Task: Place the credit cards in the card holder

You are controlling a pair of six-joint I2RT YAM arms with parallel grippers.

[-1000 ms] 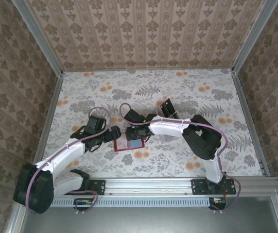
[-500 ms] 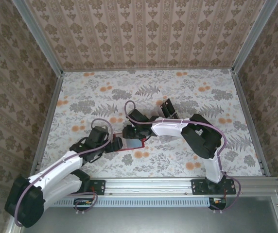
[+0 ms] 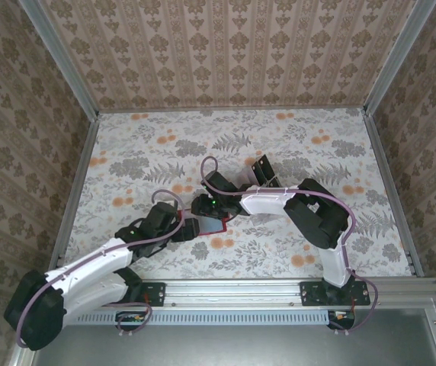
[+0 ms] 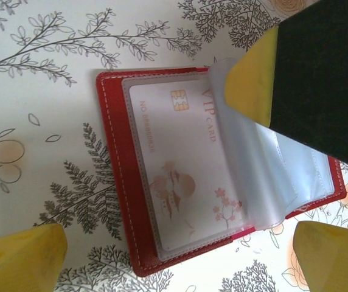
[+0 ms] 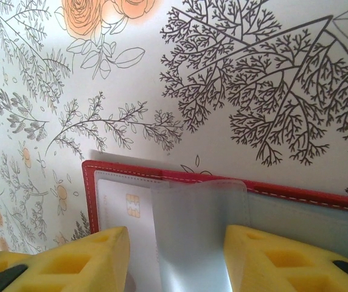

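Note:
The card holder (image 4: 116, 164) lies open on the table, red leather with clear sleeves inside. A pale credit card (image 4: 180, 158) with a gold chip sits in its left sleeve. My left gripper (image 4: 177, 267) hovers open above the holder's near edge, a yellow fingertip (image 4: 22, 261) on either side. My right gripper (image 5: 177, 261) stands open over the holder (image 5: 320, 196), and a loose clear sleeve (image 5: 195, 231) rises between its pads. One right finger (image 4: 253, 79) rests on the sleeves. From above, both grippers, left (image 3: 190, 229) and right (image 3: 210, 213), meet over the holder (image 3: 216, 226).
Two small dark cards (image 3: 262, 169) lie further back, right of centre. The floral tabletop (image 3: 317, 145) is walled by metal rails and patterned panels. Both arm bases stand at the near edge.
My left arm has drawn back toward the near edge and now comes at the holder from the lower left. The right gripper has shifted slightly over the holder, which is now mostly covered.

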